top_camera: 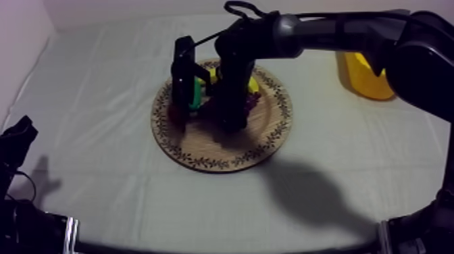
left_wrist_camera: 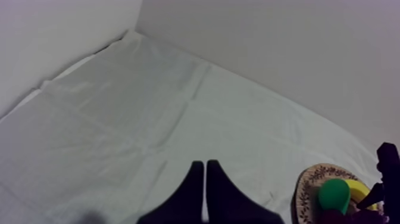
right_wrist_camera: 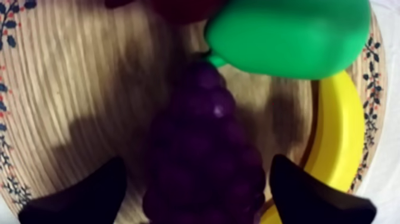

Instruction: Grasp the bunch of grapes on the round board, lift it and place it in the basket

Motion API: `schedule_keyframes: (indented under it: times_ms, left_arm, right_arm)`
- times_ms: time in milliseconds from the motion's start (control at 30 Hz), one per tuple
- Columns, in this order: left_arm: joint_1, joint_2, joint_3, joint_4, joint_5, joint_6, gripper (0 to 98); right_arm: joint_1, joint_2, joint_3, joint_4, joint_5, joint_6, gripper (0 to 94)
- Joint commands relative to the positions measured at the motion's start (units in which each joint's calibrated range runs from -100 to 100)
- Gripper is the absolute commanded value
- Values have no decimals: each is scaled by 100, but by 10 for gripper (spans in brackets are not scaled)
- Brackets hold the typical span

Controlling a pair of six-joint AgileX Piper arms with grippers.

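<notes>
Grapes (right_wrist_camera: 202,155) lie on the wooden board (top_camera: 223,152) near its middle, narrow tip up against the pear (right_wrist_camera: 291,36). Right fingers (right_wrist_camera: 89,196) are spread, one on each side of the bunch's wide end, nothing pinched yet; can't tell if they touch it. Left fingers (left_wrist_camera: 187,196) are pressed together, empty, off the board over bare desk (left_wrist_camera: 119,119). Banana (right_wrist_camera: 339,131) lies on the board just beside the bunch, small red fruit (right_wrist_camera: 178,9) past the pear. Yellow basket (top_camera: 368,81) stands well apart from the board, toward my right arm. Handling guess: toy bunch, light, probably hollow plastic or soft rubber. Lumpy surface gives decent grip, but the rounded beads could roll out of a shallow pinch. Best hold looks like across the widest part, square to the long axis, low enough to get under the bulge. Banana-side finger has little room and could nudge the banana on closing
</notes>
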Motion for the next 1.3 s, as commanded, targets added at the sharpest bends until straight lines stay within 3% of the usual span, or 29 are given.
schedule_keyframes:
  times_ms: [0, 767, 1267]
  left_arm:
    - [2, 3, -2, 0, 2, 0, 1]
    - [2, 3, -2, 0, 2, 0, 1]
    - [2, 3, -2, 0, 2, 0, 1]
  right_arm:
    - [-6, 35, 7, -7, -169, -4, 645]
    - [29, -22, 161, -40, -443, 112, 453]
    - [31, -732, 758, -132, -720, 140, 415]
